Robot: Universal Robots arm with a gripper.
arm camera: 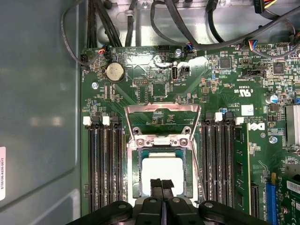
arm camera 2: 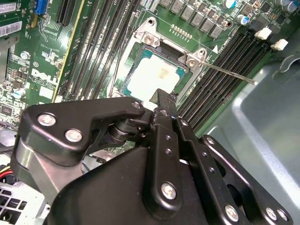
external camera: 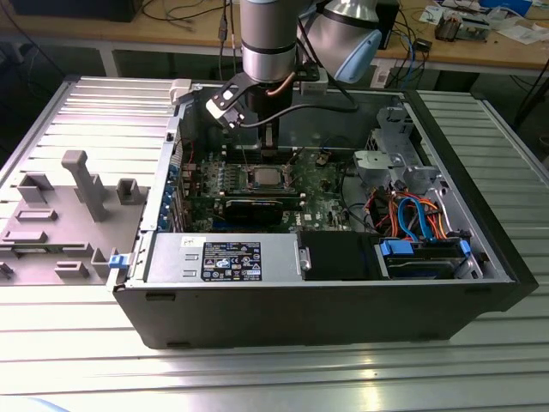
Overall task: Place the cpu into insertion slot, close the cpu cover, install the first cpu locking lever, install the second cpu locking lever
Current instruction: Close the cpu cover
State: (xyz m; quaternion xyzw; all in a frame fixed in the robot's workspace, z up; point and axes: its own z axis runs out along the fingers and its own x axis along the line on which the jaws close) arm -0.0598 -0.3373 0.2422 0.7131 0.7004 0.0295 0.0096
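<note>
Slatted bench (external camera: 69,378), exterior view: my pincer (external camera: 271,146) hangs over the cpu (external camera: 263,178). Second wrist view: cpu seated in slot (arm camera 2: 123,65); tips together, empty. First wrist view: cover (arm camera: 162,108) open. Risk: a nudge skews the chip and bends pins.

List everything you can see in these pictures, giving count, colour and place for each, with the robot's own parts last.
computer case: 1, black, open, on the slatted table
motherboard: 1, green, inside the case
cpu: 1, silver-topped, seated in the insertion slot
cpu cover: 1, silver, swung open beyond the slot
locking lever: 1 clearly seen, silver, sticking out from the slot's corner
coin cell: 1, silver, on the motherboard
power supply: 1, silver, along the case's near wall
cables: several, orange and blue, at the exterior view's right
moulded tray: 1, grey, at the exterior view's left of the case
arm: 1, silver-grey, above the motherboard
gripper: 1, black, at the cpu's edge, jaws shut
</note>
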